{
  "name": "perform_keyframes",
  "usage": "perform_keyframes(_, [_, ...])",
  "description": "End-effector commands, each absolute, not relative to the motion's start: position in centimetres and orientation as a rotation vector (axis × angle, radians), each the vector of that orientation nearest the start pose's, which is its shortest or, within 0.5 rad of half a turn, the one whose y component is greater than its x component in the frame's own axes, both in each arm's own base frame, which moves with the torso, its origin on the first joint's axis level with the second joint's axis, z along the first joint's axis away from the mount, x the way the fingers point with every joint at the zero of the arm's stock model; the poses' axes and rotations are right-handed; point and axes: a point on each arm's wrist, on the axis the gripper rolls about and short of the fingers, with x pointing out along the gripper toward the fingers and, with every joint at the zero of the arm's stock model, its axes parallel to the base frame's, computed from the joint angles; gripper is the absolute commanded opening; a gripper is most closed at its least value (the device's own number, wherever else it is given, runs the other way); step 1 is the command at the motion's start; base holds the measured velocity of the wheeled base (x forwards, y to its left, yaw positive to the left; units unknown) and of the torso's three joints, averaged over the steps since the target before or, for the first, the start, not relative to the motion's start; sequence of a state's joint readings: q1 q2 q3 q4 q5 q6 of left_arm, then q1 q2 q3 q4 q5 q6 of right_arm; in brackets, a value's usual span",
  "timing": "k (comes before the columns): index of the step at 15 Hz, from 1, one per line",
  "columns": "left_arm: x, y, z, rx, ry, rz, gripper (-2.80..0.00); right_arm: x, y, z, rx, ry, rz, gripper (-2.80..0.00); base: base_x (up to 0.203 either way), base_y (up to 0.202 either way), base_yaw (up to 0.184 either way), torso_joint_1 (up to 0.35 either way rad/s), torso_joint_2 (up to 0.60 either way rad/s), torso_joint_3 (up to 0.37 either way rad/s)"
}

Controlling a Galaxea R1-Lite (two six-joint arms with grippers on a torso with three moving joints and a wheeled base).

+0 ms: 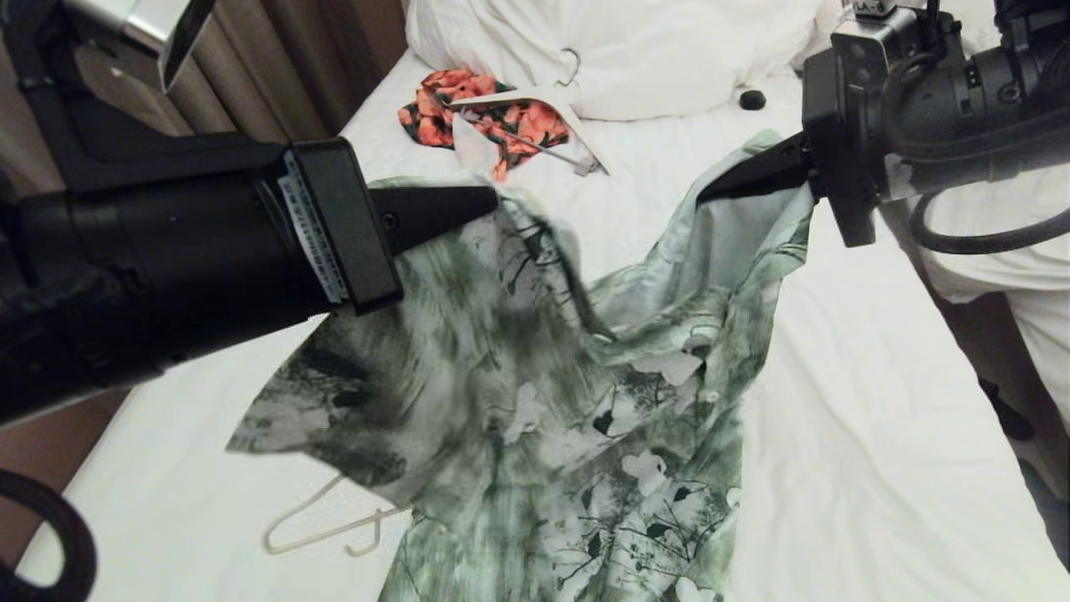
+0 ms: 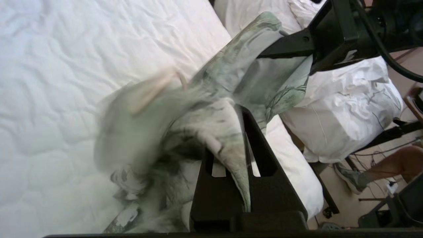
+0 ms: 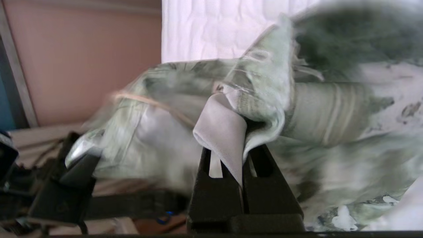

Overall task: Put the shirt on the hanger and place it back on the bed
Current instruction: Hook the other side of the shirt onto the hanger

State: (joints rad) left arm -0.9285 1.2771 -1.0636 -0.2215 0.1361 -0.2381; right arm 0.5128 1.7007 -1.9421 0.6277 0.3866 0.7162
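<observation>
**A:** Where do you have the shirt (image 1: 535, 401)?

**B:** You're holding it up over the middle of the bed (image 1: 836, 435), stretched between both arms. Your left gripper (image 1: 489, 205) is pinching one top edge of the fabric, your right gripper (image 1: 710, 192) the other, and the rest hangs down toward the foot end.

**A:** Do the wrist views confirm both grips?

**B:** Yes. In the left wrist view your fingers are pressed together on a fold of green cloth; the right wrist view shows the same, a pale fold squeezed between the fingers. The head view also shows both grippers' fingers on the fabric.

**A:** And the hanger (image 1: 326, 522)?

**B:** Only the head view shows it plainly: it lies flat on the sheet near the bed's left edge, partly under the hanging shirt. That view also shows an orange floral garment (image 1: 468, 109) with a second hanger (image 1: 535, 146) by the pillow (image 1: 652, 50).
</observation>
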Motion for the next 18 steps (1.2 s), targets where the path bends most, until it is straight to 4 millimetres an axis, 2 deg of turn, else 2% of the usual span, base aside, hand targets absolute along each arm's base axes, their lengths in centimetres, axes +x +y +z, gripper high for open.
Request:
perform_keyframes(1, [12.2,-16.5,32.4,-0.238,0.081,-0.811,-2.80,23.9,14.5,37.7,0.619,0.686,0.716,-2.80,0.000,0.000,0.000,0.000,0.00,0.000])
perform_keyframes(3, [12.2,-17.7,32.1,-0.253,0.058,-0.841,-2.80,24.0,14.6,37.7,0.597,0.678,0.725,-2.80,0.000,0.000,0.000,0.000,0.00,0.000])
perform_keyframes(5, [12.4,-18.4,31.0,-0.239,0.079,-0.852,-2.80,24.0,14.9,37.6,0.571,0.671,0.740,-2.80,0.000,0.000,0.000,0.000,0.00,0.000])
perform_keyframes(7, [12.4,-18.6,30.5,-0.230,0.094,-0.856,-2.80,24.0,15.4,37.6,0.514,0.650,0.773,-2.80,0.000,0.000,0.000,0.000,0.00,0.000])
perform_keyframes(9, [12.3,-19.0,30.5,-0.227,0.097,-0.869,-2.80,24.3,16.9,37.1,0.460,0.639,0.813,-2.80,0.000,0.000,0.000,0.000,0.00,0.000])
perform_keyframes(11, [12.2,-19.1,30.2,-0.221,0.107,-0.873,-2.80,24.8,18.3,36.1,0.437,0.662,0.792,-2.80,0.000,0.000,0.000,0.000,0.00,0.000])
perform_keyframes(14, [12.0,-18.7,29.8,-0.220,0.116,-0.869,-2.80,25.7,19.0,34.5,0.424,0.720,0.754,-2.80,0.000,0.000,0.000,0.000,0.00,0.000])
perform_keyframes(17, [11.4,-18.6,30.0,-0.223,0.112,-0.895,-2.80,25.5,19.3,34.4,0.417,0.732,0.764,-2.80,0.000,0.000,0.000,0.000,0.00,0.000])
perform_keyframes(18, [11.3,-18.8,29.5,-0.213,0.128,-0.899,-2.80,25.6,19.6,34.0,0.414,0.747,0.762,-2.80,0.000,0.000,0.000,0.000,0.00,0.000])
